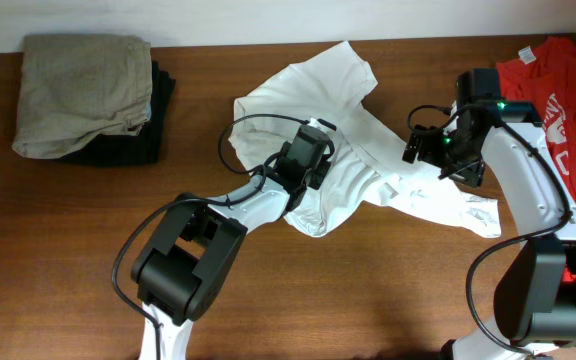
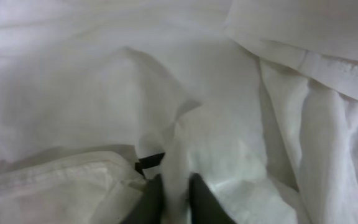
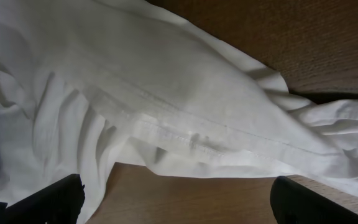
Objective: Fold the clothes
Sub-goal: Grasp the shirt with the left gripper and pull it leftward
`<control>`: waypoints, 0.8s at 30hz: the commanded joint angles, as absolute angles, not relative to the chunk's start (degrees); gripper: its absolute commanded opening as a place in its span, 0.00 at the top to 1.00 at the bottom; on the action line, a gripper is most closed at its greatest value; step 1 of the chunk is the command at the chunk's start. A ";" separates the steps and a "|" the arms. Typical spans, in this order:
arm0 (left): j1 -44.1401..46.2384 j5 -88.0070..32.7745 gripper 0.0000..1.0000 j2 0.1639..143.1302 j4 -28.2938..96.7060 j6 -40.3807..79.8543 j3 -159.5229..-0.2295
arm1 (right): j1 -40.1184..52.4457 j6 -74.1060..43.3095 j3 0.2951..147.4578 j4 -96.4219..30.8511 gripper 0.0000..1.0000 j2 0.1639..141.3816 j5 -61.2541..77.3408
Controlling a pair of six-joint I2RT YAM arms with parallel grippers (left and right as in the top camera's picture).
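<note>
White T-shirt (image 1: 368,170) pinched by left end effector (image 2: 174,190); right end effector (image 3: 176,196) gapes.

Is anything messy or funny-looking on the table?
Yes. The T-shirt lies crumpled and twisted across the table, full of wrinkles instead of flat. The left gripper pinches a fold of it. The khaki pile at the left looks neat by comparison.
</note>
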State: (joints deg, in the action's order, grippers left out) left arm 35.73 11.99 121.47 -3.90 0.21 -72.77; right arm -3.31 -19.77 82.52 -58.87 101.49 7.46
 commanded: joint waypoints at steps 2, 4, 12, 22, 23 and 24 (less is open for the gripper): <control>35.86 15.07 1.00 120.86 -1.50 0.19 -75.00 | -3.03 -20.16 82.43 -58.87 0.01 101.69 7.75; 35.81 15.88 1.00 119.72 0.80 0.21 -75.68 | -3.03 -20.18 82.43 -58.87 0.01 101.69 7.75; 35.83 23.73 1.00 107.04 11.35 0.19 -76.14 | -3.03 -20.16 82.43 -58.87 0.01 101.69 7.75; 35.18 30.92 1.00 90.52 36.23 5.30 -76.12 | -3.01 -20.18 82.43 -58.87 0.01 101.69 7.75; 34.94 30.92 1.00 90.08 37.91 6.20 -76.12 | -3.03 -20.16 82.43 -58.87 0.01 101.69 7.75; 34.59 30.89 1.00 89.73 40.21 7.22 -76.12 | -3.03 -20.18 82.43 -58.87 0.01 101.69 7.75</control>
State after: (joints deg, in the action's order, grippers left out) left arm 35.57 27.22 91.92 35.66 2.63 -75.77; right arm -3.31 -19.70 82.48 -58.85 101.49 7.46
